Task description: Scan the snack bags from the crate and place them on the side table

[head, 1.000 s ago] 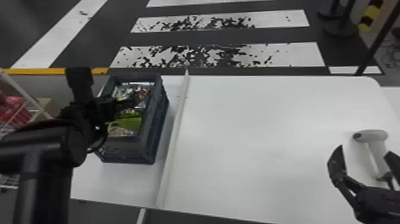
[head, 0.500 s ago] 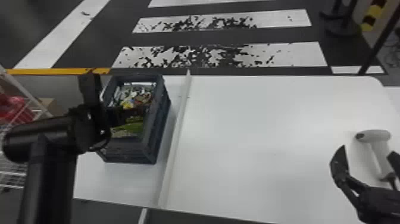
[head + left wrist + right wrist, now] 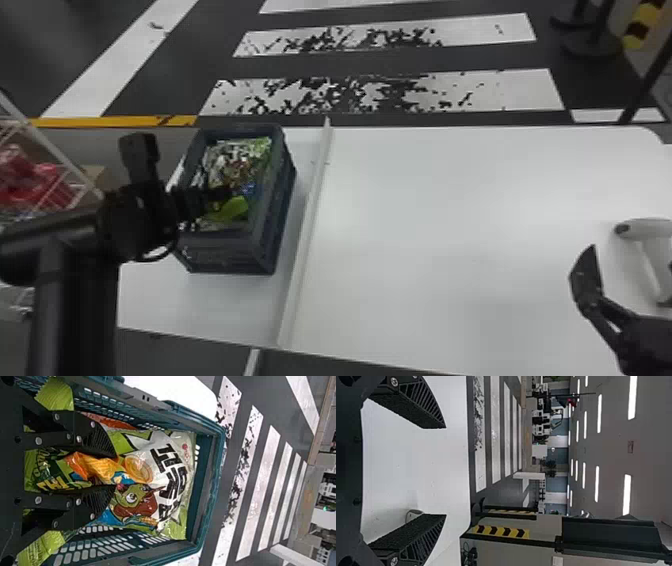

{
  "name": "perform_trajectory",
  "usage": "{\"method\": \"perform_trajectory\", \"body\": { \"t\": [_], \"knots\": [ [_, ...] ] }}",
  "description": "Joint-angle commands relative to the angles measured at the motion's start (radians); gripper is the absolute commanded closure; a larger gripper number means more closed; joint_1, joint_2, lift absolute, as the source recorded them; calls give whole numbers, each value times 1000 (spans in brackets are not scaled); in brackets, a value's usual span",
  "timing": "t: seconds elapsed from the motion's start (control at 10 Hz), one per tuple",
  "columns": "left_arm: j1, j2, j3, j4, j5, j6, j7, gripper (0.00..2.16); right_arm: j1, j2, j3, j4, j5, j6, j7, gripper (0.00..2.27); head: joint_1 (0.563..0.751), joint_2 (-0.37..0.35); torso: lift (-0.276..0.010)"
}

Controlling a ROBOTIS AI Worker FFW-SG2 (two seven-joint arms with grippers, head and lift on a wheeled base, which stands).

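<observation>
1. Head view: over the last second the left arm (image 3: 140, 215) has been lowered slightly at the crate (image 3: 225, 255), while the right arm has been held parked near the scanner (image 3: 645, 230). A pick is apparently being lined up; no bag has been lifted out.
2. The left gripper (image 3: 115, 471) is closing its fingers, low among the bags. An orange packet (image 3: 99, 469) is seen between them, though whether it is touched cannot be told.
3. The right gripper (image 3: 445, 471) is spread wide, with nothing held.
4. The large snack bag (image 3: 170, 475) is still contained in the crate, face up. It is glossy, puffed and creased, coloured green and white, and printed with bold black lettering and a cartoon figure; its end seal is crimped.
</observation>
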Motion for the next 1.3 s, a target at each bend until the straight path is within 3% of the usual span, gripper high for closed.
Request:
{"method": "perform_trajectory", "body": {
  "t": [0.0, 0.3, 0.5, 0.7, 1.0, 1.2],
  "knots": [
    [18, -1, 59, -30, 80, -13, -1, 2138, -1, 0, 4, 0, 0, 0, 0, 83, 695, 211, -81],
    [38, 1, 121, -69, 261, -3, -15, 2138, -3, 0, 7, 0, 0, 0, 0, 83, 695, 218, -81],
    [70, -2, 147, -127, 328, 9, -18, 2138, -4, 0, 7, -1, 0, 0, 0, 83, 695, 204, -81],
    [124, -25, 196, -247, 402, 12, -18, 2138, -7, 0, 7, -1, 0, 0, 0, 83, 695, 197, -81],
    [196, -84, 181, -458, 485, 43, -15, 2138, -7, 0, 8, 0, -2, 0, 0, 87, 695, 159, -81],
    [225, -148, 92, -511, 466, 43, -15, 2138, -7, 2, 10, 0, -2, -3, 0, 87, 695, 93, -81]
  ]
}}
